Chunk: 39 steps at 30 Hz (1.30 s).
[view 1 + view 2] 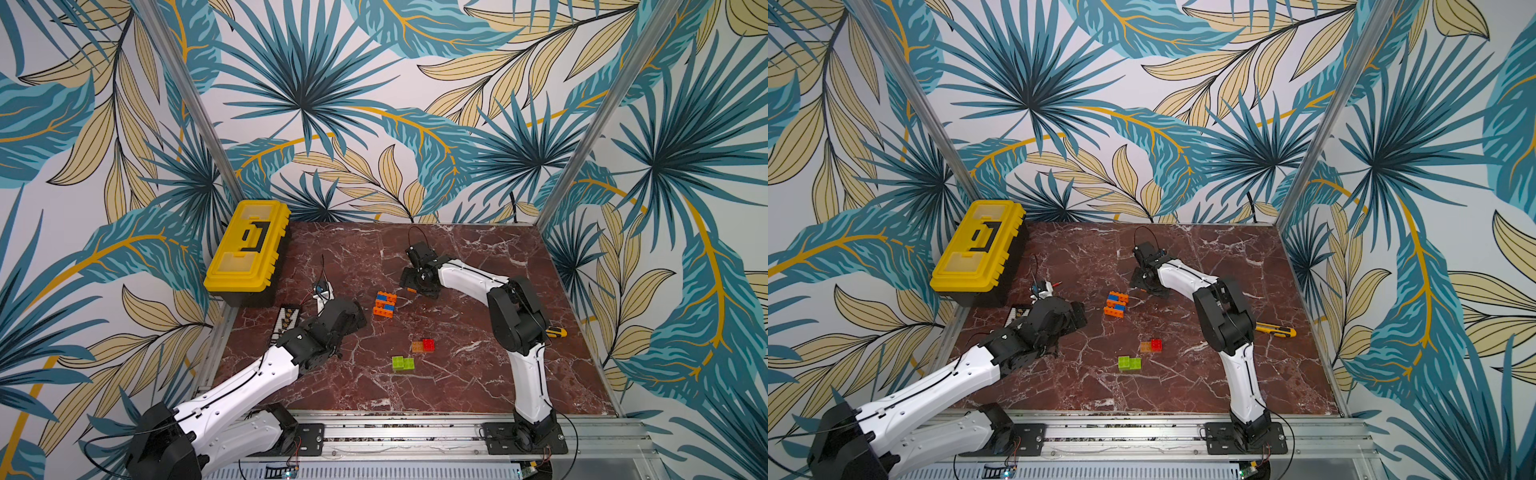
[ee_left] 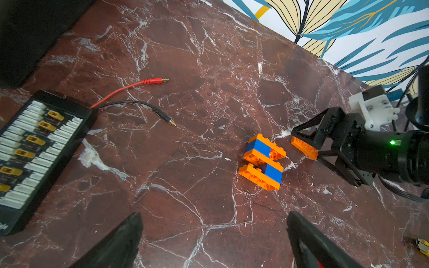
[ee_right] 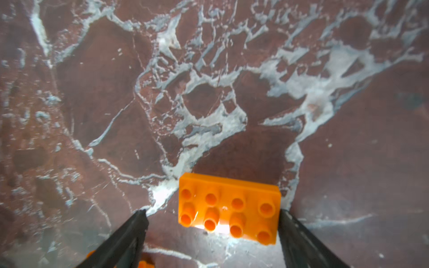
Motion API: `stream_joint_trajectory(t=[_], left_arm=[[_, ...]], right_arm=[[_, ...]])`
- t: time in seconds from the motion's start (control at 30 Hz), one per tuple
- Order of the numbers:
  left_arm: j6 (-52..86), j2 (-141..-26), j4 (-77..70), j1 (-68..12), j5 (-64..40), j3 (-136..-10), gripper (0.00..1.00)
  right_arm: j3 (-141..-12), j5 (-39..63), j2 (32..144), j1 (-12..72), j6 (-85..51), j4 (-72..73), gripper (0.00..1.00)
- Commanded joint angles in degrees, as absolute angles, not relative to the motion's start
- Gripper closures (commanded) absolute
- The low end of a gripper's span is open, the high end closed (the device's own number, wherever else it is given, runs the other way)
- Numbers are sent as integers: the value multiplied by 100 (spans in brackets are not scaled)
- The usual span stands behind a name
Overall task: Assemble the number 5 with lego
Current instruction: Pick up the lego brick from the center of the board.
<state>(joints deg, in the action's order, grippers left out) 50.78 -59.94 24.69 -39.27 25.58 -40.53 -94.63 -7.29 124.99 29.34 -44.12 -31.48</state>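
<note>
- An orange-and-blue stack (image 1: 384,304) lies on the worktop (image 1: 457,374). Three long orange bricks are joined by two short blue ones set at opposite ends.
- A loose orange brick (image 3: 228,208) is seen just beside the orange-and-blue stack, on its back-wall side, with a small gap between them.
- The right gripper (image 3: 212,214) is set low over the orange brick with its jaws apart. One finger is at a short end of the brick, though contact cannot be told, and a clear gap is left at the other end. The brick is bracketed, not clamped.
- The left gripper (image 2: 213,225) is held near the stack on its toolbox side, with its jaws spread wide and nothing between them.
- A red brick (image 1: 428,344) and a tan brick (image 1: 417,347) are found side by side, in front of the stack.
- Lime bricks (image 1: 403,363) are placed further forward again.
- A knife (image 1: 556,332) is seen well apart from the stack, past the right arm.
- A toolbox (image 1: 247,245) is set in the back corner. A board (image 2: 34,148) with red and black leads (image 2: 130,87) is laid between it and the stack.
</note>
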Motion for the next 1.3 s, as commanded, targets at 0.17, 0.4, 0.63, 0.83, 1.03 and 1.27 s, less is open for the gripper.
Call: stream_joint_trajectory(t=[0.17, 0.4, 0.63, 0.83, 1.03, 1.27], left_arm=[[5129, -5836, 2506, -3878, 2678, -3929, 0], [5194, -5793, 2512, -3874, 2631, -3900, 0], [5229, -5716, 2596, -3875, 2569, -3889, 0], [5307, -5581, 2627, -3875, 2557, -3788, 0], [5330, -5493, 2601, -3870, 2538, -3709, 0], [5327, -5511, 2575, -3875, 2498, -3730, 0]], right_arm=[[-10100, -1199, 13129, 3067, -3536, -4631, 16], [-10313, -1278, 13388, 3051, -3728, -4857, 11], [-10643, -935, 13682, 3022, -4336, -4835, 8], [-10895, -1135, 13882, 3005, -4483, -5041, 9], [-10960, -1053, 13907, 2991, -4356, -5181, 18], [-10895, -1084, 13826, 2990, -4191, -5215, 26]])
